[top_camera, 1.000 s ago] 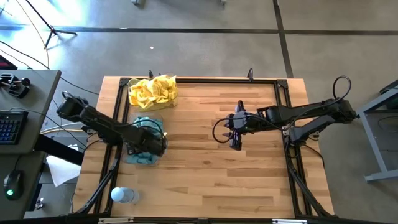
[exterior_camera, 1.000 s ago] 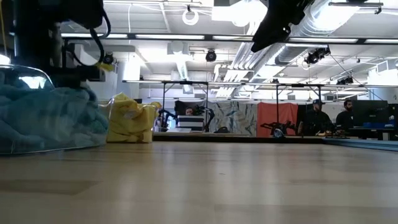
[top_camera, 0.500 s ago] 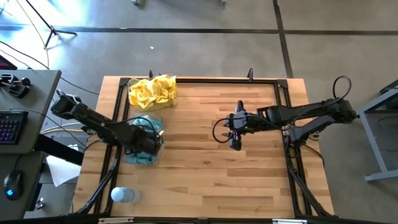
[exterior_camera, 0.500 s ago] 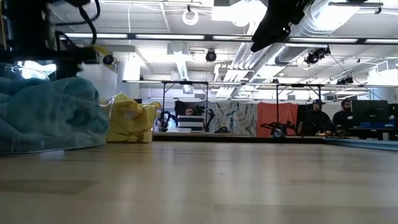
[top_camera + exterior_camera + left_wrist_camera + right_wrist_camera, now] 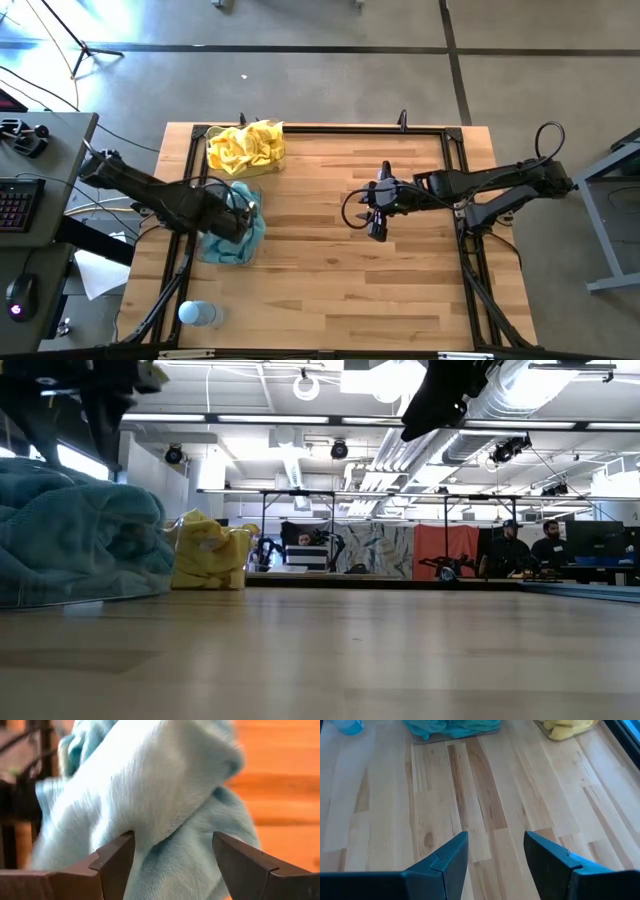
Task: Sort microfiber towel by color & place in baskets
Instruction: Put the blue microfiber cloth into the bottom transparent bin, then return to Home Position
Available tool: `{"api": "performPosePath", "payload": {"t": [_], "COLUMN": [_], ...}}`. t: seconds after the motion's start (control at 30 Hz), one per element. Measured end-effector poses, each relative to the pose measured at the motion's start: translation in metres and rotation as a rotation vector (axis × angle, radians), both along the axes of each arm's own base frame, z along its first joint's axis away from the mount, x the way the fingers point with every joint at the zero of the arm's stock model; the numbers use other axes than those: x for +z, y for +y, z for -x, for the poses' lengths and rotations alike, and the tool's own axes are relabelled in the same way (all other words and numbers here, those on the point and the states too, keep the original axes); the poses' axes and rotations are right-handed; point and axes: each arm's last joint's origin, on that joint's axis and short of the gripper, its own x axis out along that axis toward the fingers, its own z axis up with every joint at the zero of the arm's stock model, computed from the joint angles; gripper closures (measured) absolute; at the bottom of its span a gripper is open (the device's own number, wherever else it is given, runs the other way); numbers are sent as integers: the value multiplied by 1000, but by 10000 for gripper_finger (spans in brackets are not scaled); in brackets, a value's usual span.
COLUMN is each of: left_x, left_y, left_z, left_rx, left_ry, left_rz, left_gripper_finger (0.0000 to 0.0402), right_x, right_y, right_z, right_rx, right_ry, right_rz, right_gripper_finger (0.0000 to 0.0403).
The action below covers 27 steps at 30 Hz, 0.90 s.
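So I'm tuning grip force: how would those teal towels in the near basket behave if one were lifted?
The teal towels lie in soft folds and bulge above the basket, so one would probably droop limply. The fuzzy weave likely resists slipping. Neighbours may drag along, since they look tangled.

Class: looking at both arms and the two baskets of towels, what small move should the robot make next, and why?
Probably lift the left gripper clear: it is open, holding nothing, above the teal towels in their basket. The yellow towels sit in the other basket; no loose towel shows. The right gripper waits open mid-table.
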Motion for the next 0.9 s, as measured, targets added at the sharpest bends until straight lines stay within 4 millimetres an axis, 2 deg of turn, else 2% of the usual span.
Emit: {"api": "performPosePath", "payload": {"t": [0.17, 0.4, 0.5, 0.63, 0.8, 0.83, 0.9], "left_x": [16, 17, 18, 19, 22, 21, 17], "left_y": [2, 5, 8, 12, 12, 13, 16], "left_z": [1, 1, -1, -7, -21, -22, -22], "left_rx": [-210, -477, -606, -748, -994, -1031, -1101], "left_ry": [-2, 74, 99, 111, 133, 137, 128], "left_rz": [-18, -78, -144, -272, -530, -571, -619], "left_gripper_finger": [145, 145, 157, 224, 369, 385, 389], "right_x": [1, 4, 5, 6, 6, 6, 6], "right_y": [0, 0, -2, -3, -4, -4, -4], "right_z": [-1, -4, -5, -5, -5, -5, -5], "right_rx": [-41, -146, -225, -309, -377, -386, -389], "right_ry": [-22, -83, -114, -136, -155, -158, -159], "right_rz": [-40, -113, -125, -143, -176, -180, -180], "right_gripper_finger": [215, 215, 215, 215, 215, 215, 215]}}
